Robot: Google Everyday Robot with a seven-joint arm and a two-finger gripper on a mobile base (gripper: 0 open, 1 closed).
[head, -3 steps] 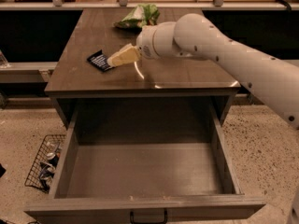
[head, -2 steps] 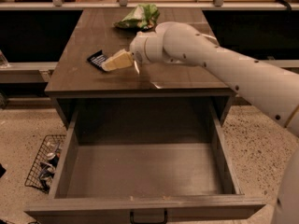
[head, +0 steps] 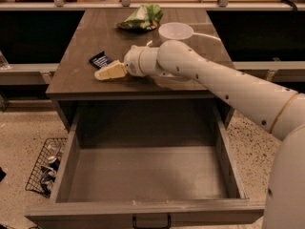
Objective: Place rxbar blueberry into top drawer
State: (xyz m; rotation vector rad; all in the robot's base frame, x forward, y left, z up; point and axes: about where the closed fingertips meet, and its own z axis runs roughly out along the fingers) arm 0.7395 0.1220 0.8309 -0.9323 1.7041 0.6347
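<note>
The arm (head: 224, 82) reaches in from the right, stretched low across the front part of the table (head: 76, 82), and the gripper (head: 101, 74) sits close to the front left corner, pointing toward the left edge. Whether it is open or closed, I cannot tell from this angle; it reads as one pale wedge. The snack bar (head: 100, 59), dark blue wrapper, lies flat on the tabletop just behind the gripper's tip, near the left edge, and it does not look held. Over by the back edge there's a green-and-white chip bag (head: 141, 19), and a white bowl (head: 176, 31) to its right, both well apart from the bar. Below the front edge the drawer (head: 147, 175) is pulled wide open, nothing showing inside, its black handle (head: 151, 222) on the front panel. Down on the floor past the drawer's left side, a black wire basket (head: 45, 166).
</note>
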